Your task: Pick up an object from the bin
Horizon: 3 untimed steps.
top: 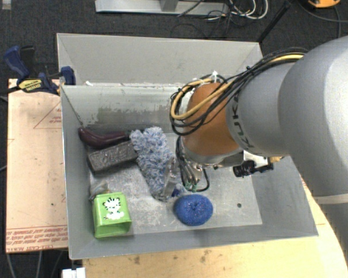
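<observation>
the arm (313, 114) comes in from the right, and its wide grey body covers much of the right side of the bin (162, 62). at the wrist an orange cover (206, 126) and loops of yellow and black cables (185, 100) hide the bin floor behind them. below the wrist the gripper (177, 184) points down near the middle of the floor, at the lower end of a blue-grey fuzzy cloth (149, 155). the tool's dark metal parts run together with the cloth's fringe there, so i cannot tell how far it is open, whether it has hold of the cloth, or whether it touches it at all.

the cloth lies lengthwise in the bin's middle. just below the gripper and apart from the cloth sits a round blue ball (193, 209) with a rough surface. left of the cloth lies a dark grey block (111, 155), touching the cloth's upper part, and behind that block a dark maroon thing (101, 136) whose kind is hard to make out. a green box (111, 214) with a small animal face on it stands in the near left corner, well apart from the gripper.
</observation>
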{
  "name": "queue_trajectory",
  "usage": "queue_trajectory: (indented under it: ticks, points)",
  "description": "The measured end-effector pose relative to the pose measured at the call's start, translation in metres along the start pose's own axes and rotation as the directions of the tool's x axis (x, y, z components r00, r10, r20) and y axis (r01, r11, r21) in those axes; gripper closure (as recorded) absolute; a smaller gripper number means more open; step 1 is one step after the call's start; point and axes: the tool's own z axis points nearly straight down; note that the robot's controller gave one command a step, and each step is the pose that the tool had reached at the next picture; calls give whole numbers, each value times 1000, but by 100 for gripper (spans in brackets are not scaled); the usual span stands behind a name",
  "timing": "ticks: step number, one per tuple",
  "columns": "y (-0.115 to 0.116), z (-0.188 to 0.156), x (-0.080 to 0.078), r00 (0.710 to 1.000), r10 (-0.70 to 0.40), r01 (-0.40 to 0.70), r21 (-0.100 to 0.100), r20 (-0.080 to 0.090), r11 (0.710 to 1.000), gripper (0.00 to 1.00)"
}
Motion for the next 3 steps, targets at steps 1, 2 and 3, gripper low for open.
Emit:
queue_trajectory:
  ticks: [1,2,3]
  points:
    - [0,0,0,1000,0,0,0,0,1000,100]
    - [7,-35,13,1000,-14,14,5,-3,1000,100]
    - [26,-66,4,998,-61,61,2,2,998,100]
